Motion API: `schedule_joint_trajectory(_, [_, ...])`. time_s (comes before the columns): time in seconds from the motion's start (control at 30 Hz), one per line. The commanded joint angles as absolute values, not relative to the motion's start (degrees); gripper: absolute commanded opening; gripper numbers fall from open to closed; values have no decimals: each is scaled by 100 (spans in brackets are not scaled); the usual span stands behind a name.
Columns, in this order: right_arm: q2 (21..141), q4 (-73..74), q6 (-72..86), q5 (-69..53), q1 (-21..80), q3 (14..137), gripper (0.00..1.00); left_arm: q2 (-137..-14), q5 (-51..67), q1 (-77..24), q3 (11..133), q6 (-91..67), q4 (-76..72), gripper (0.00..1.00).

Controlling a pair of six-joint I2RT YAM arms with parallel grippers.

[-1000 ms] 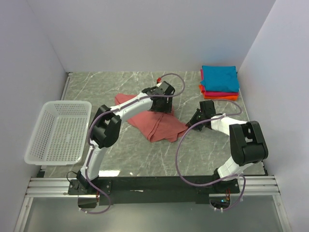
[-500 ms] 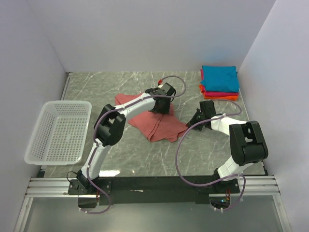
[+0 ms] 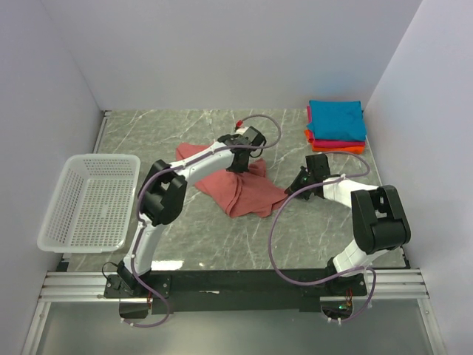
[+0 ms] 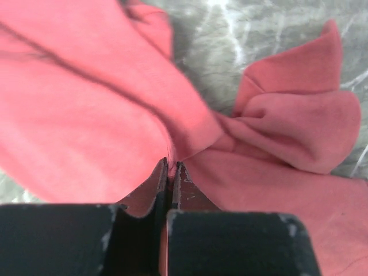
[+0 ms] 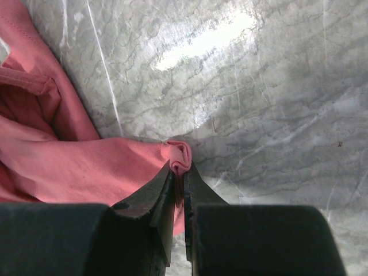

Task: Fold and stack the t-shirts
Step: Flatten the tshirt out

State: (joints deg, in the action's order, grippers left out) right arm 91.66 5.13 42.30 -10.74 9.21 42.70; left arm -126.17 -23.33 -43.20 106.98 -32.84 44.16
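**Top view.** Red shirt [image 3: 238, 188] lies crumpled and unfolded near the middle of the table [image 3: 222, 244], well apart from the stack [image 3: 336, 122]. The stack has three folded shirts, teal uppermost with magenta and orange edges showing beneath, and sits at the table's far right corner. The basket [image 3: 89, 200] stands at the left edge, and no shirt shows in it.

**Left wrist view.** Left jaws are closed tight on a gathered ridge of the red shirt. The cloth is drawn into a pleat that runs to their tips, with a bunched lobe just beside it on the right. In the top view this grip falls on the shirt's far side.

**Right wrist view.** Right jaws are all but closed, pinching a small rolled bit of the shirt's edge. Bare table lies beyond them. In the top view this grip is at the shirt's right-hand edge.

**Progress.** Three shirts appear finished, and the red one appears to be the last. Both arms have hold of it, but no fold has been made. It has yet to be spread flat, folded to a rectangle like the others, and carried to the top of the stack.
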Motion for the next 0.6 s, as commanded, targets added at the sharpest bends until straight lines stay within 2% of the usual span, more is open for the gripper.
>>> schedule_joint_trajectory(0.0, [8921,589,4104,-914,888,4166,12,-11928,-2785,-4228,10522,-3480,4544,1])
schedule_joint_trajectory(0.17, [8421,466,3911,-1019,888,4131,0,-11146,-3076,-4113,10143,-3805,4597,1])
schedule_joint_trajectory(0.4, [6911,1167,3630,-502,888,4534,0,-9661,-3726,-4052,9712,-4104,4395,1])
schedule_joint_trajectory(0.57, [5451,1994,3437,438,888,5632,0,-8466,-3903,-3999,9958,-3912,3975,1])
